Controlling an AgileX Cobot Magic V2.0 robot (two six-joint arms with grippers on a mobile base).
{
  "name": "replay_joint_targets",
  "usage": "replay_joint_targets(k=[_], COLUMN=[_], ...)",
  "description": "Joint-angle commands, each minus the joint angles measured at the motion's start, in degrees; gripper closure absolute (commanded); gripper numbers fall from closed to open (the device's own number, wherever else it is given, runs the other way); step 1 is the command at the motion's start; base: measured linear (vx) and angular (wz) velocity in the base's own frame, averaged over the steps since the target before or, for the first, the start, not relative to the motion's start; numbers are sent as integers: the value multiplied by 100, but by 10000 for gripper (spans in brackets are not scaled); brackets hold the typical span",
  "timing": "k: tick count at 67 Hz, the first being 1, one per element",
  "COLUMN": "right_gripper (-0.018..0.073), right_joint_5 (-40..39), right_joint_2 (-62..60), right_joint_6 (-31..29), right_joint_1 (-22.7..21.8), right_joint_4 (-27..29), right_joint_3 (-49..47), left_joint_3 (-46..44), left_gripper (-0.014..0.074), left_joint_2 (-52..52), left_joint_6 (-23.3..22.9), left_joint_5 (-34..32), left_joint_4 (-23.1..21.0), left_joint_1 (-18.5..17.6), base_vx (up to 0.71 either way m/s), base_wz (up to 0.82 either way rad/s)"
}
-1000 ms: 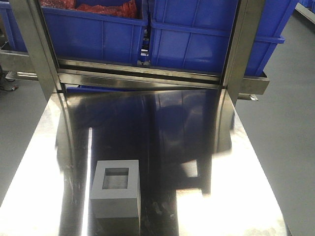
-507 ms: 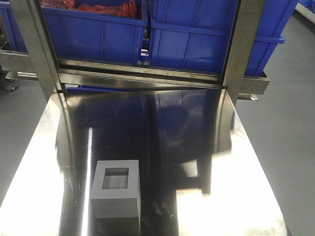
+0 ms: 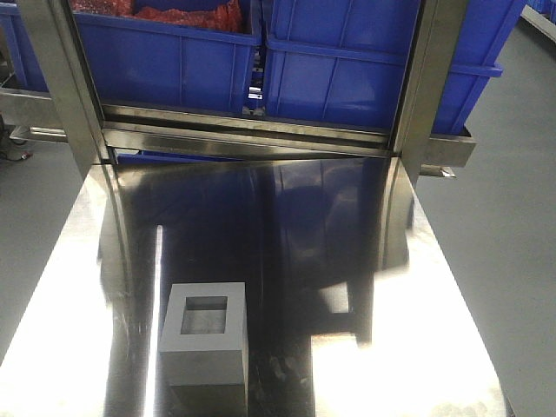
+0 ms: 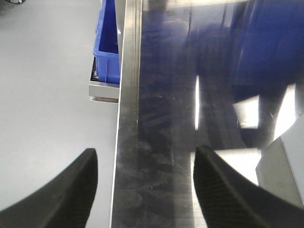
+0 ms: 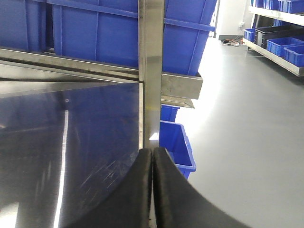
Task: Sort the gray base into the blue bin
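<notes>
The gray base (image 3: 204, 334) stands on the steel table (image 3: 347, 261) near its front left, recess facing up. A pale gray corner at the right edge of the left wrist view looks like the same gray base (image 4: 284, 173). Two blue bins sit side by side on the rack behind the table: the left blue bin (image 3: 165, 61) holds red material, and the inside of the right blue bin (image 3: 373, 69) is hidden. My left gripper (image 4: 145, 151) hangs open and empty over the table's left edge. At the table's right edge my right gripper (image 5: 152, 151) is shut with nothing in it. Neither gripper shows in the front view.
Steel upright posts (image 3: 61, 87) (image 3: 426, 87) rise at the table's back corners, joined by a crossbar (image 3: 243, 130). A smaller blue bin (image 5: 176, 147) sits low beside the right post, another (image 4: 108, 47) low off the left edge. Grey floor surrounds the table.
</notes>
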Motion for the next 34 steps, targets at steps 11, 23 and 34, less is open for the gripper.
replay_joint_targets(k=[11,23,34], right_gripper=[564,564,564], right_joint_5=[-415,-415,-415], right_joint_2=[-49,-49,-49], right_joint_6=[-38,-38,-38], right_joint_1=[-30,-30,-30], right_joint_4=[-49,-49,-49], right_joint_3=[32,32,32], left_joint_3=[-326,-823,-1239], left_gripper=[165,165,165], left_joint_2=[58,416,1071], left_joint_6=[-425,843,2801], left_joint_5=[-655,-199,655], left_joint_4=[-1091,-2909,-4977], left_joint_1=[-37,-37,-37], base_vx=[0,0,0], base_wz=[0,0,0])
